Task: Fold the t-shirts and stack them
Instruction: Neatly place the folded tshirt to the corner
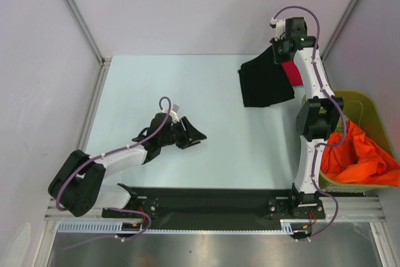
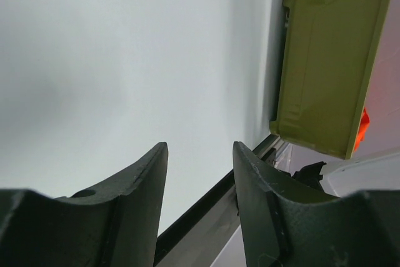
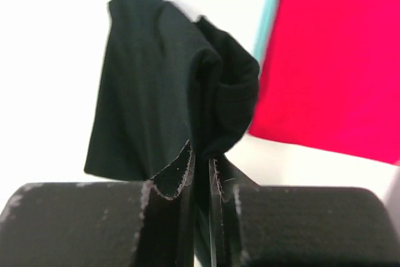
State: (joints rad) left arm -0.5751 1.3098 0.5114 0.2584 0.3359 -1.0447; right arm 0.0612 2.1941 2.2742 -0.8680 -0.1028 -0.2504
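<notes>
The black t-shirt (image 1: 265,82) hangs folded at the far right of the table, lifted by one edge. My right gripper (image 1: 279,47) is shut on that edge; in the right wrist view the black cloth (image 3: 169,92) is pinched between the fingers of the gripper (image 3: 201,161). Just beyond lies the red t-shirt (image 1: 291,73), also seen as a red patch (image 3: 331,73), partly hidden by the arm. The orange t-shirt (image 1: 359,154) is bunched in the bin. My left gripper (image 1: 194,137) hovers near the table's middle, open and empty (image 2: 200,154).
The olive-green bin (image 1: 369,107) stands at the right edge, beside the right arm's base; it also shows in the left wrist view (image 2: 325,60). A black rail (image 1: 206,201) runs along the near edge. Metal frame posts bound the table at left and right.
</notes>
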